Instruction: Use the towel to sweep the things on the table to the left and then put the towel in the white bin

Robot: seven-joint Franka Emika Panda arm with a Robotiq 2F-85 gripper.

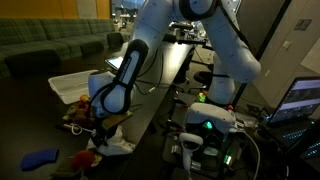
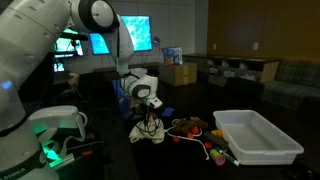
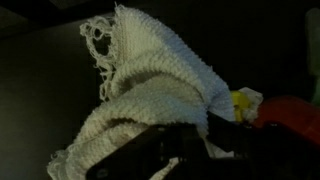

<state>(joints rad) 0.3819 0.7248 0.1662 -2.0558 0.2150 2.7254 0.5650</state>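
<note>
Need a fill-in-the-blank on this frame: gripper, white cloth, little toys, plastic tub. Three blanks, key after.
1. The robot's gripper is ____ on the soft white knitted towel.
2. In an exterior view, the small coloured toys lie between the towel and the shallow white plastic ____.
3. In the wrist view, a yellow item and a ____ one sit beside the towel.
Missing words: shut; bin; red.

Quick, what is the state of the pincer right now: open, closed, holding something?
The pincer: closed, holding the towel.
</note>
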